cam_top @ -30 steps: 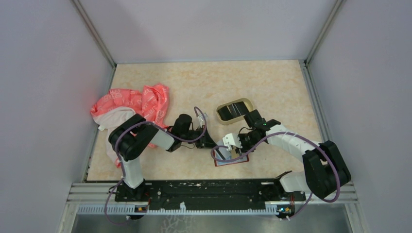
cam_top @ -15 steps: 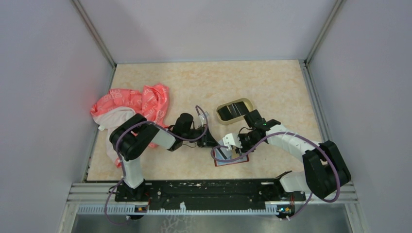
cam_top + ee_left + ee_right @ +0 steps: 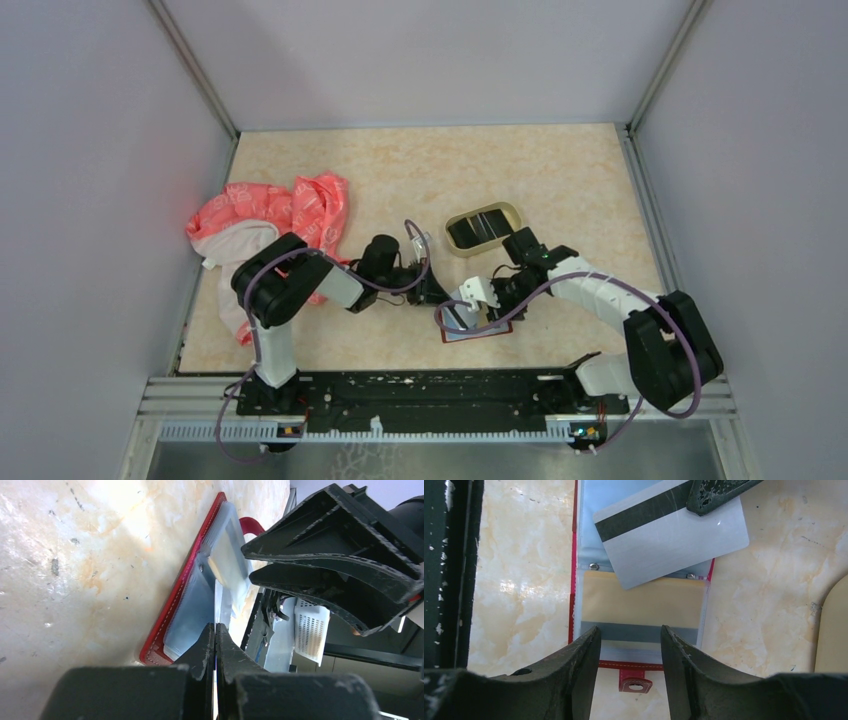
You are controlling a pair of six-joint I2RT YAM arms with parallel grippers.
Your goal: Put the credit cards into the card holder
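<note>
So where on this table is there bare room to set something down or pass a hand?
Free: the far strip of table beyond the pink cloth and tan tray; the patch between the tray and the right wall. Crowded: the near middle, where the left hand, gripping a grey card, and the right hand meet over the red card holder.

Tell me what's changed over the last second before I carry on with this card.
The left arm drifted slightly right, toward the card holder. The left gripper stays shut on the grey striped card over the open holder. The right gripper, open above the holder, barely shifted. Nothing was taken or released. Holder, tan tray and pink cloth stayed put.
</note>
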